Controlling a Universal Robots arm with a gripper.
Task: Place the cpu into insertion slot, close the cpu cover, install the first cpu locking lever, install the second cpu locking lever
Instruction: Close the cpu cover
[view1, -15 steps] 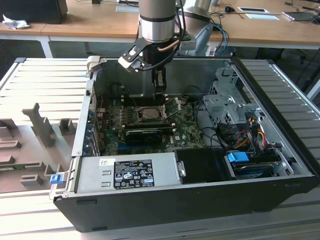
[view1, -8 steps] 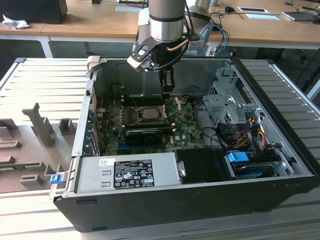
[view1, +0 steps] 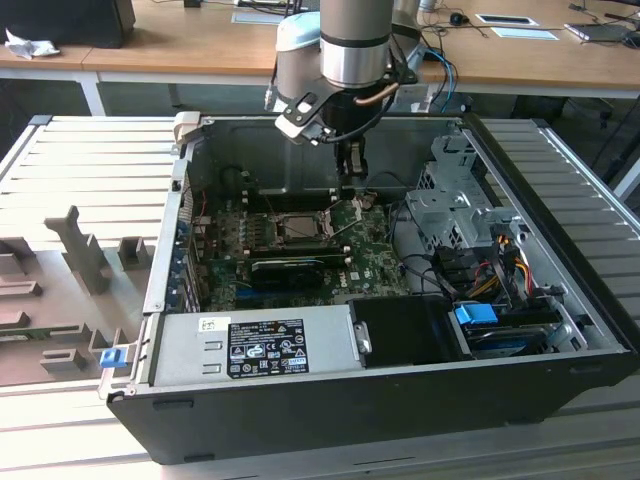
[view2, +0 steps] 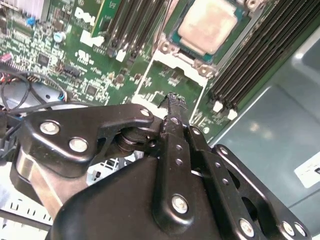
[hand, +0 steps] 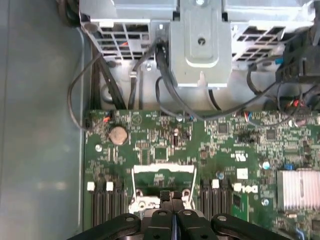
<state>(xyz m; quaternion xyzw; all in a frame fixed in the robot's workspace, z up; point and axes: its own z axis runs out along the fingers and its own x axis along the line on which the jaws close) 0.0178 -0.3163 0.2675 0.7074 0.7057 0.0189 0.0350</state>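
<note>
Entry: small flat square cpu with a pale silvery-grey metal top (view2: 207, 25), recorded seated in the square dark insertion slot with a silvery rim (view1: 300, 228) on the green board (hand: 165, 142). The thin silvery cpu cover frame (hand: 164, 170) was noted standing open beside it. The black end effector (view2: 175, 101) was found clenched on nothing, its tip just beside the frame's edge, judged placed for pushing the frame.

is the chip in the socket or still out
In. In the second wrist view the pale chip lies flat and square inside the socket, within its metal rim.
</note>
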